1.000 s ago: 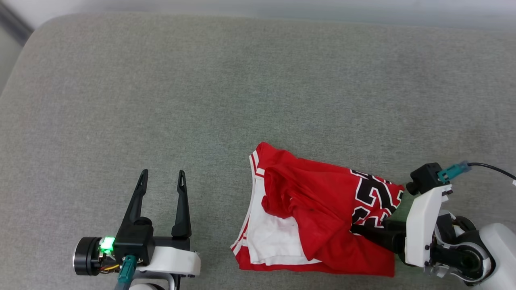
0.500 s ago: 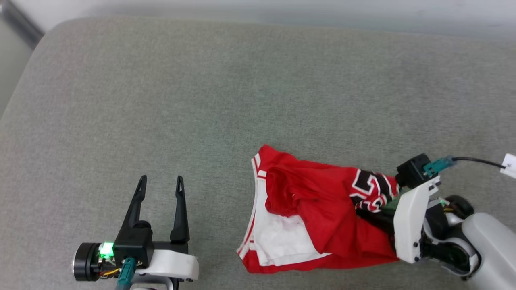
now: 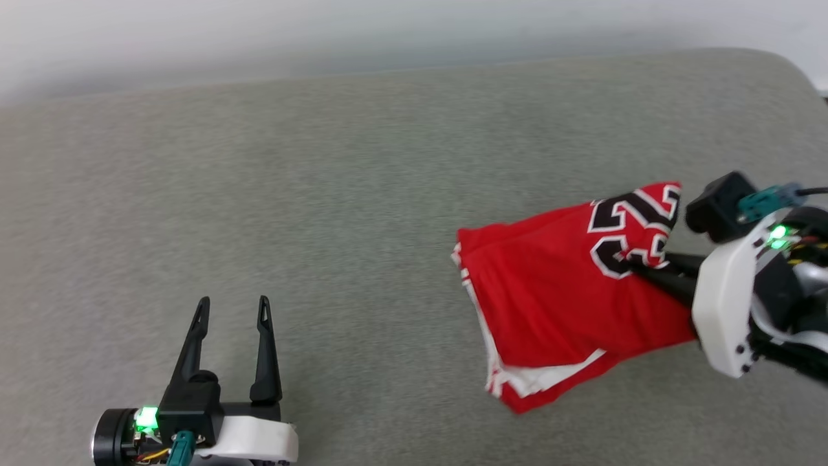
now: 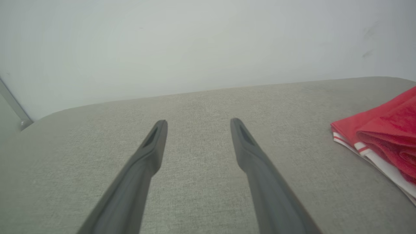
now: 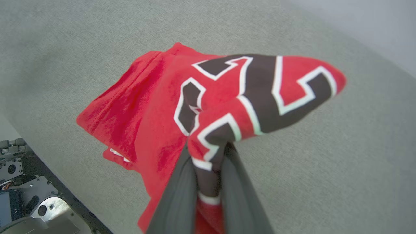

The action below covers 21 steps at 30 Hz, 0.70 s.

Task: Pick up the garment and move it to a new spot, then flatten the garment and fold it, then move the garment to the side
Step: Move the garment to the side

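The garment [image 3: 556,298] is a red shirt with white trim and a black-and-white number print, bunched up at the right of the grey cushion. My right gripper [image 3: 640,264] is shut on the printed part, and the rest of the cloth hangs down and to the left from the grip. In the right wrist view the two fingers pinch a fold of the garment [image 5: 253,87] at my right gripper [image 5: 209,151]. My left gripper [image 3: 234,304] stands open at the lower left with nothing in it, well apart from the shirt. The left wrist view shows my left gripper [image 4: 198,123] open and the garment [image 4: 383,130] at its right edge.
A wide grey fabric cushion [image 3: 323,194] carries everything, with a pale wall [image 3: 323,32] behind its far edge and a rounded corner [image 3: 783,65] at the far right. Part of my metal base [image 5: 29,208] shows beside the cushion's near edge.
My right gripper has shut on the printed part of the garment and raised it, so the shirt now hangs bunched from the grip. The head view has shifted. The left gripper stays open.
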Motion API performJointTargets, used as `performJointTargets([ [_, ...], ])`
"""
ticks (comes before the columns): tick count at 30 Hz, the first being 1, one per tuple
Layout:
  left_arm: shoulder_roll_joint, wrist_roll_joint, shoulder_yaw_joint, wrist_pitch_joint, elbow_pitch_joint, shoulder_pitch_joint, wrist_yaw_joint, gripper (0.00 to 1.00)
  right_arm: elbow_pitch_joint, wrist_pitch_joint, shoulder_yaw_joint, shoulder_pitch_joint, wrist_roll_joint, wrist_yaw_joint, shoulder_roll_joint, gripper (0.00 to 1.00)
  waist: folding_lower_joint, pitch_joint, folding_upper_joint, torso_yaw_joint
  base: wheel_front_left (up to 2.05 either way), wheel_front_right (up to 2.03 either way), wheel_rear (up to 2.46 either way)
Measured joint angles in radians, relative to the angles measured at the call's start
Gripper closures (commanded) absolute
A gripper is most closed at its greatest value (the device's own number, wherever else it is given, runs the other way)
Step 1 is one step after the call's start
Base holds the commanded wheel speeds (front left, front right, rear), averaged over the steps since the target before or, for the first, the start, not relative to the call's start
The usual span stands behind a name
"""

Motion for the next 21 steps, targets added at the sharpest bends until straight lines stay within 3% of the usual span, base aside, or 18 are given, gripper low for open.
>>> performJointTargets([
  [5, 0.012, 0.007, 0.012, 0.0, -0.015, -0.016, -0.003, 0.0, -0.018, -0.004, -0.027, -0.032, -0.029, 0.0, -0.064, 1.0, 0.0, 0.02, 0.0, -0.096, 0.0, 0.0, 0.0],
  [9, 0.027, 0.012, 0.014, 0.0, -0.018, -0.047, -0.013, 0.0, 0.035, -0.023, -0.071, -0.059, -0.059, 0.0, -0.101, 1.0, 0.0, 0.068, 0.0, -0.147, 0.0, 0.0, 0.0],
  [21, 0.089, 0.035, 0.005, 0.0, -0.044, -0.157, -0.027, 0.0, 0.331, -0.033, -0.187, -0.167, -0.235, 0.0, -0.132, 1.0, 0.0001, 0.267, 0.0, -0.187, 0.0, 0.0, 0.0],
])
